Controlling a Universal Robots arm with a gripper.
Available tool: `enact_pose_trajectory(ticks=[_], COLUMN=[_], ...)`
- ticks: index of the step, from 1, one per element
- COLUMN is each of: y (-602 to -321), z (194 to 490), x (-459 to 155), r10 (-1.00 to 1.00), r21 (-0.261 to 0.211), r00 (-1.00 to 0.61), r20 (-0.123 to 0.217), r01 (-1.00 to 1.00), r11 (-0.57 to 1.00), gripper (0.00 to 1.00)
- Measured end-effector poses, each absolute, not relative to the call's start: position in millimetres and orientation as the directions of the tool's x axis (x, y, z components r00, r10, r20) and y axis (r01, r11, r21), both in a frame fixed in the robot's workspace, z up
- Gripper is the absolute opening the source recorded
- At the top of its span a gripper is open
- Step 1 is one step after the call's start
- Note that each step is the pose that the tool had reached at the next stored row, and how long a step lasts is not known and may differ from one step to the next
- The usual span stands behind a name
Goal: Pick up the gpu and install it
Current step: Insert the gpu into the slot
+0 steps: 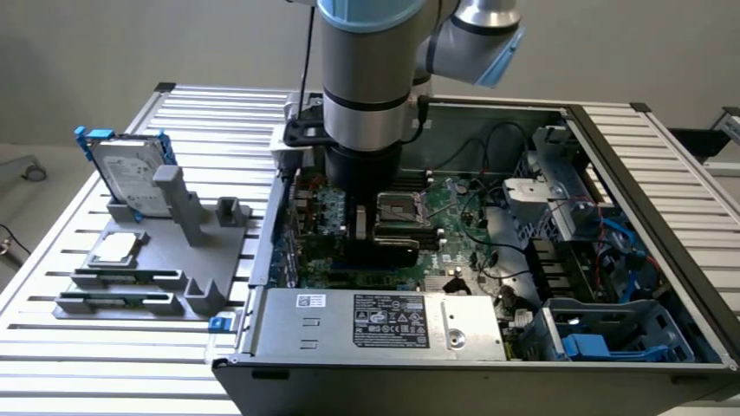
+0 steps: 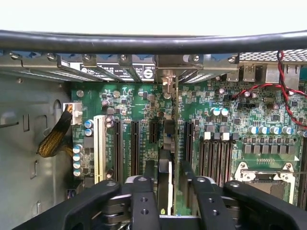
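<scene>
My gripper [image 1: 367, 227] reaches down into the open computer case [image 1: 647, 173], over the green motherboard [image 1: 457, 230]. It is opening around the gpu [image 1: 393, 253], whose black cooler shows just below the fingers. In the wrist view the gpu [image 2: 166, 143] appears edge-on, upright between the two black fingers [image 2: 144, 201] of my gripper [image 2: 169, 203]. Its silver bracket end [image 2: 168, 81] lies at the rear slot openings of the case. The card runs along the motherboard between the black expansion slots [image 2: 152, 132]; whether it is seated in one I cannot tell.
On a grey fixture [image 1: 173, 260] at the exterior view's left stand a silver hard drive with blue rails [image 1: 130, 169] and a square CPU chip [image 1: 116, 249]. The power supply [image 1: 382, 321] fills the case's near side. A black cable [image 2: 153, 42] and red wires [image 2: 288, 100] cross the wrist view.
</scene>
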State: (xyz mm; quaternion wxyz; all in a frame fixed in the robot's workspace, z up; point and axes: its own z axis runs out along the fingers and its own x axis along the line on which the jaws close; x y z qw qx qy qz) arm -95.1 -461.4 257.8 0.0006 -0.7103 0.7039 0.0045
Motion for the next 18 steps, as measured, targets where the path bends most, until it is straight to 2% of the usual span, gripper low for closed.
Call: enact_pose_trajectory(ticks=[1, 2, 11, 12, 14, 17, 18], y=[-461, -461, -461, -461, -461, -461, -461], z=[259, 260, 293, 297, 302, 303, 303], x=[-95, -95, -95, -95, -95, -95, -95], r10=[-1.0, -1.0, -1.0, -1.0, -1.0, -1.0, -1.0], r21=[0.005, 0.005, 0.006, 0.006, 0.006, 0.005, 0.005], r00=[0.009, 0.009, 0.009, 0.009, 0.009, 0.009, 0.009], r20=[-0.007, -0.007, -0.007, -0.007, -0.007, -0.007, -0.007], r01=[-1.0, -1.0, -1.0, -1.0, -1.0, -1.0, -1.0], r11=[-0.009, -0.009, -0.009, -0.009, -0.009, -0.009, -0.009], gripper=[0.4, 0.46, 0.46, 0.44, 0.31, 0.26, 0.2])
